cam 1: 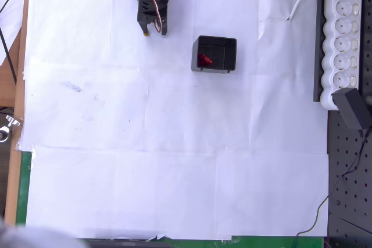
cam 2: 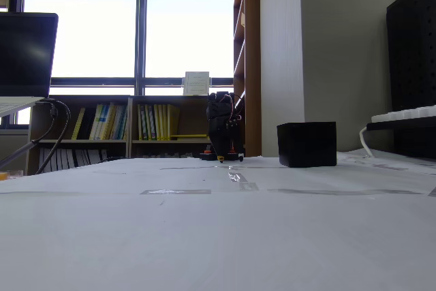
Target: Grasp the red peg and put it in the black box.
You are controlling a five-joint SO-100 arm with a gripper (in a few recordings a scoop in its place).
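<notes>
The red peg lies inside the black box, looking tiny, light and rigid, best pinched across its middle, while the pincer hangs empty, tips clearly apart.

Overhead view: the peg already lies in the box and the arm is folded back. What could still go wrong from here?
Little seems left to fail. The peg lies near the left wall of the box, the side facing the gripper, so a stray sweep could nudge the box. The box also stands loose on taped paper, so it might slide.

Red peg inside the upright black box, left side.
</notes>
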